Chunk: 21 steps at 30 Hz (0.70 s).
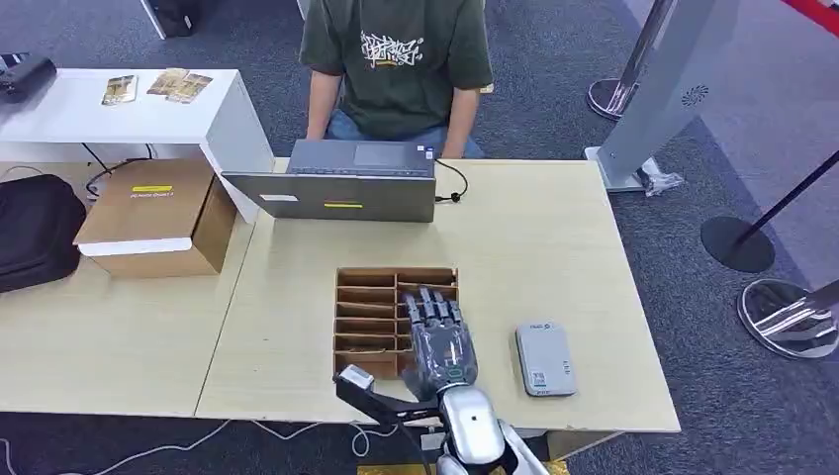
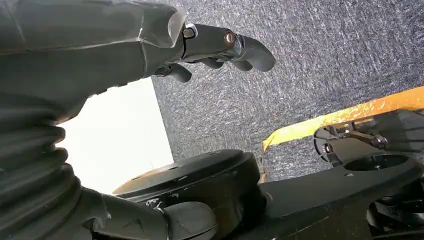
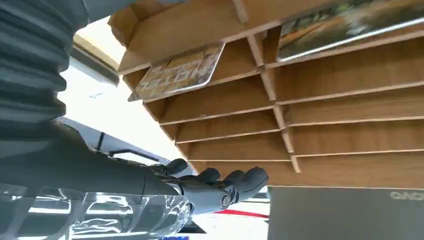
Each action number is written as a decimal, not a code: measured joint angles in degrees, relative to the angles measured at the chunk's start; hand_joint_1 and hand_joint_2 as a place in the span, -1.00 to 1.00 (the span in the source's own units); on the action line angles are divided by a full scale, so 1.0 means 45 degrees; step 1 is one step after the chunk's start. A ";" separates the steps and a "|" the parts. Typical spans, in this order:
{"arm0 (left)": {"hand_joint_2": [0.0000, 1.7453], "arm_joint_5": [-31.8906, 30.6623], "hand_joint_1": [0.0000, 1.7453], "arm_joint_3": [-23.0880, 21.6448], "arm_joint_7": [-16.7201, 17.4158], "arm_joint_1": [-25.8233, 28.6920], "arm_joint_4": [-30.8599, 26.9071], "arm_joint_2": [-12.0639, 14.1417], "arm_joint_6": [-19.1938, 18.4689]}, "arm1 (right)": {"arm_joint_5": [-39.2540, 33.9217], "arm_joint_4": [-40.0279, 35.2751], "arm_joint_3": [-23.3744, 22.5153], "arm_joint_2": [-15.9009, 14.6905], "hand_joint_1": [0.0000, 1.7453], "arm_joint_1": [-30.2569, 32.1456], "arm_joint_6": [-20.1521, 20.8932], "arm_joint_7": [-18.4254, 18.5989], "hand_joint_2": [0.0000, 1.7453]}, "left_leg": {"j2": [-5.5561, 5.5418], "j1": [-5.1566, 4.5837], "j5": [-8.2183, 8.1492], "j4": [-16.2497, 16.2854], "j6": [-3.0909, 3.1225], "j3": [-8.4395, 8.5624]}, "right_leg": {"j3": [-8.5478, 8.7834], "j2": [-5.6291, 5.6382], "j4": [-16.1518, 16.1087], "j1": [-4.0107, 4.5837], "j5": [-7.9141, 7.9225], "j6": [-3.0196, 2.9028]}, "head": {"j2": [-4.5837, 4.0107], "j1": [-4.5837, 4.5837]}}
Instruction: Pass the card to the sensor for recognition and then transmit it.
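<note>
The right hand [image 1: 439,336] hovers over the right side of the wooden rack [image 1: 368,317], fingers stretched flat and holding nothing. Cards [image 3: 181,75] lie in the rack's slots, seen from the right wrist, and the grey sensor [image 1: 545,358] sits on the table [image 1: 554,247] just right of the hand. The left hand [image 2: 220,47] hangs over carpet, fingers seemingly loose and empty, though the view is poor.

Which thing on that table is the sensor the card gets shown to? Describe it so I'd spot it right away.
Start at the light wooden table with the laptop at its far edge. Near the front edge sits a brown wooden rack of slots, with the robot's right hand over it. The sensor lies flat just right of them: a small pale grey box with rounded corners.
</note>
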 joint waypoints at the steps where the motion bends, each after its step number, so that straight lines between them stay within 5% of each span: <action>1: 1.00 -0.0005 -1.00 0.0000 0.0000 0.0001 0.0000 0.0000 0.0000 | 0.0102 0.0005 -0.0053 0.0000 -1.00 0.0002 0.0005 0.0068 1.00 | 0.0000 0.0000 0.0000 0.0000 0.0000 0.0000 | 0.0000 0.0000 0.0000 0.0000 0.0000 0.0000 | 0.0000 0.0000; 21: 1.00 0.0291 -1.00 0.0058 -0.0282 0.0140 0.0000 0.0010 0.0078 | 0.1199 -0.1957 -0.1107 -0.0238 -1.00 0.1133 0.0675 0.0490 1.00 | 0.0005 -0.0001 -0.0001 0.0000 0.0001 0.0003 | -0.0001 0.0004 -0.0001 -0.0001 0.0000 -0.0001 | 0.0000 0.0000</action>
